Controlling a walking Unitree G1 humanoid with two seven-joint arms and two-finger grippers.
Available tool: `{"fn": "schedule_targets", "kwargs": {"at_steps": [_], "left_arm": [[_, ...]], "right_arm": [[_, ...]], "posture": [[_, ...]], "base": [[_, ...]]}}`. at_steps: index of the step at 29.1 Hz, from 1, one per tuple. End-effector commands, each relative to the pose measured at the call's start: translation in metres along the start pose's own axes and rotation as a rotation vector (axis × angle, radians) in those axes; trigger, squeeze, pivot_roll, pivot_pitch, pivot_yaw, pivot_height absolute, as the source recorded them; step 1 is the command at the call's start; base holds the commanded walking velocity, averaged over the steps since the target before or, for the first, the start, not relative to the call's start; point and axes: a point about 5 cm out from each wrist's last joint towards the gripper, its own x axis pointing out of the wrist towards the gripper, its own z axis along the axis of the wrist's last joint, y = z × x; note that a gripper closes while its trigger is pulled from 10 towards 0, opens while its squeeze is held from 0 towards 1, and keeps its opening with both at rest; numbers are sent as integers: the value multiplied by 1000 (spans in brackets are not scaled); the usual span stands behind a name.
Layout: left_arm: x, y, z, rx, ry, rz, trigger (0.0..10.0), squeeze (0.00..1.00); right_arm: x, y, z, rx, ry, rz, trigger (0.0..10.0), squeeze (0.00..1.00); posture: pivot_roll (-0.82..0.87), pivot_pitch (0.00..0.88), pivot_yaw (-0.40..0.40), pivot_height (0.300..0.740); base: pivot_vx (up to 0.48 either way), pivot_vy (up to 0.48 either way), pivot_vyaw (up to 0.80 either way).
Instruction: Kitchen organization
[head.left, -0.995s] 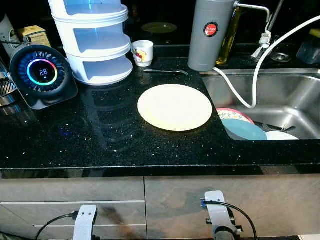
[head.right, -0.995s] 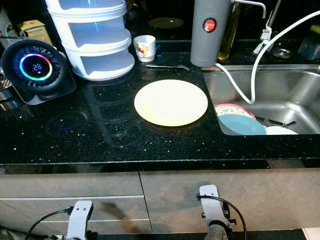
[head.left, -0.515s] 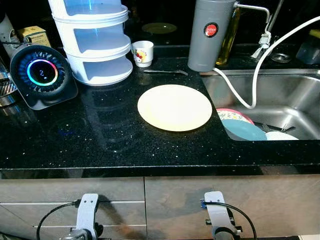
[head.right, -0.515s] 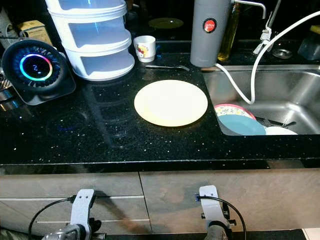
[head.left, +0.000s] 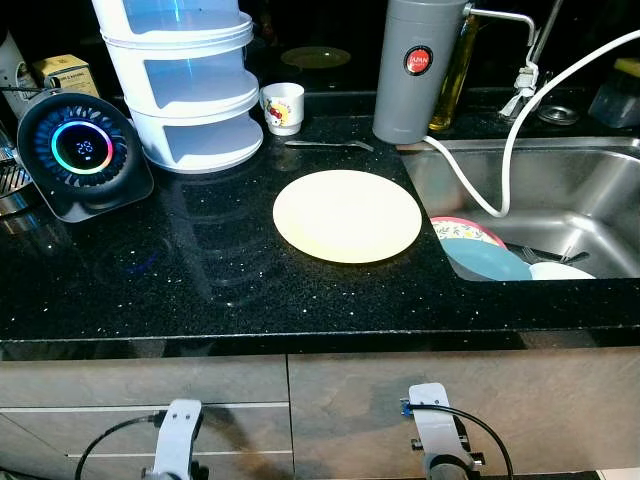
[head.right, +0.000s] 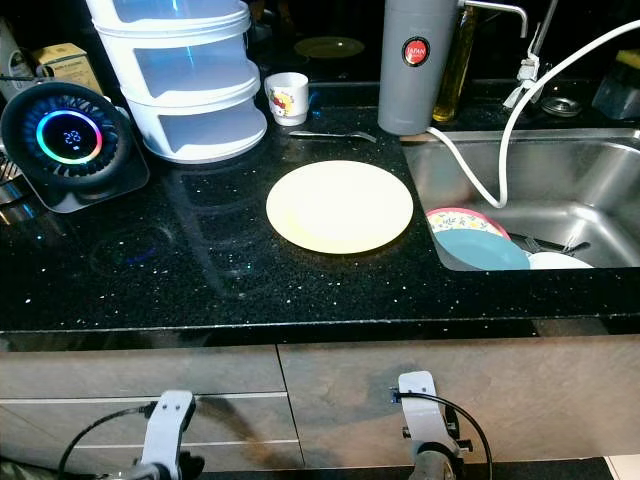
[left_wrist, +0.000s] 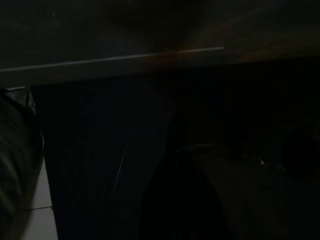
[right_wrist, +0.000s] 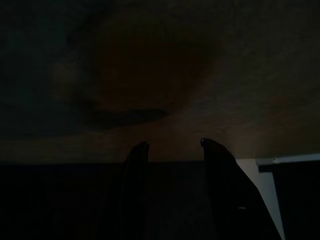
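Black speckled stone made up the countertop (head.left: 200, 270), and on it, near the sink's edge, lay a round pale-yellow plate (head.left: 347, 215), flat and bare. Behind the plate rested a slim metal spoon (head.left: 330, 145), and beyond that stood a small white cup with a red cartoon print (head.left: 283, 107). A stack of three white plastic tiered containers (head.left: 185, 85) stood just left of the cup, and further left sat a round black device with a glowing coloured ring display (head.left: 82, 152). A tall grey cylinder with a red badge (head.left: 413, 68) stood at the corner of the stainless steel sink (head.left: 560, 190), with a white hose (head.left: 510, 150) curving down into the basin. Inside the sink, a teal plate (head.left: 488, 262) lay over a pink-rimmed plate (head.left: 462, 230), with a white dish (head.left: 560, 271) beside them.

Both arms hung low before the grey drawer fronts (head.left: 150, 385). The right gripper (right_wrist: 172, 150) had its two black fingers apart, holding nothing. For the left gripper (left_wrist: 175, 200), the dark wrist view left its state impossible to tell.
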Motion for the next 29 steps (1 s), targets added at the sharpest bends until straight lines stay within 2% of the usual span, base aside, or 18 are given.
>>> {"fn": "schedule_targets", "kwargs": {"at_steps": [1,2,3,4,5,7,12,14,17,20,22,25,26,29], "left_arm": [[-1,2,-7,21,15,17,10000,0],[-2,2,-5,44,-10,27,10000,0],[-3,2,1,75,-80,34,10000,0],[-3,2,1,75,-80,34,10000,0],[-5,1,9,85,-172,28,10000,0],[-9,-1,19,93,-273,9,10000,0],[-14,-5,23,138,-340,-22,10000,0],[-17,-8,26,140,-400,-36,10000,0],[-21,-10,33,137,-456,-36,10000,0],[-22,-11,36,172,-471,-35,10000,0],[-27,-12,39,193,-505,-51,10000,0],[-43,-10,38,230,-578,-64,10000,0],[-43,-10,38,230,-578,-64,10000,0],[-64,-8,35,226,-637,-42,10000,0]], "right_arm": [[-3,2,-7,-5,32,10,10000,0],[-3,2,-7,-5,32,10,10000,0],[-3,2,-7,-4,32,10,10000,0],[-3,2,-7,-4,32,10,10000,0],[-3,2,-7,-5,31,11,10000,0],[-3,2,-7,-3,31,11,10000,0],[-2,3,-6,1,37,28,10000,0],[-2,4,-5,5,37,37,10000,0],[0,4,-2,59,48,45,10000,0],[3,3,-1,98,66,52,10000,0],[5,4,3,146,71,114,10000,0],[5,13,19,238,-8,402,10000,0],[5,13,19,238,-8,402,10000,0],[-8,14,31,289,-109,662,10000,0]], "posture": [[5,148,38,740],[5,148,38,740],[5,148,38,740],[5,148,38,740],[5,148,38,740],[7,152,39,740],[7,152,39,740],[9,154,37,740],[18,166,29,740],[23,170,23,740],[24,172,20,740],[18,176,19,740],[18,176,19,740],[12,185,-3,740]], "base": [[0,0,0],[0,0,0],[0,0,0],[0,0,0],[0,0,0],[0,0,0],[0,0,0],[0,0,0],[0,0,0],[0,0,0],[0,0,0],[0,0,0],[0,0,0],[0,0,0]]}}
